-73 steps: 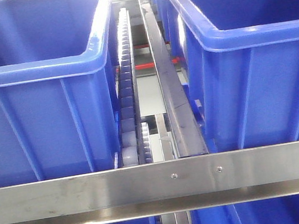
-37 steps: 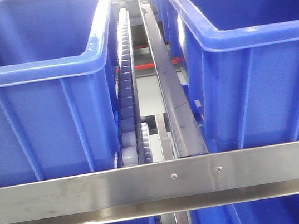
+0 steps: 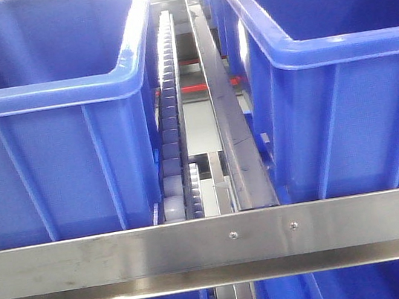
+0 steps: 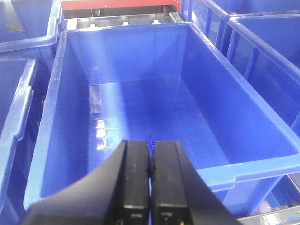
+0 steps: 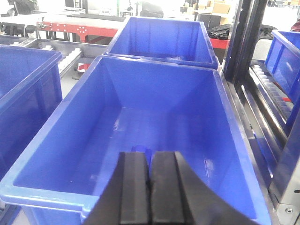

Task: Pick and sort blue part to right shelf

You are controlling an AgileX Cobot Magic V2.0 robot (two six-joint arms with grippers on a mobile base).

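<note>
While no labels are legible, both hands, left hand [image 4: 150, 161] & right hand [image 5: 150, 168], pinch small blue parts.

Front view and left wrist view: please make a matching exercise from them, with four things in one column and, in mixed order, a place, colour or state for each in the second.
Things:
1. front rail
2. roller track
3. left pincer
4. far beam

Descriptions:
A. runs between two bins
B. shut
C. red
D. carries two screws

Pairs: 1-D, 2-A, 3-B, 4-C
</note>
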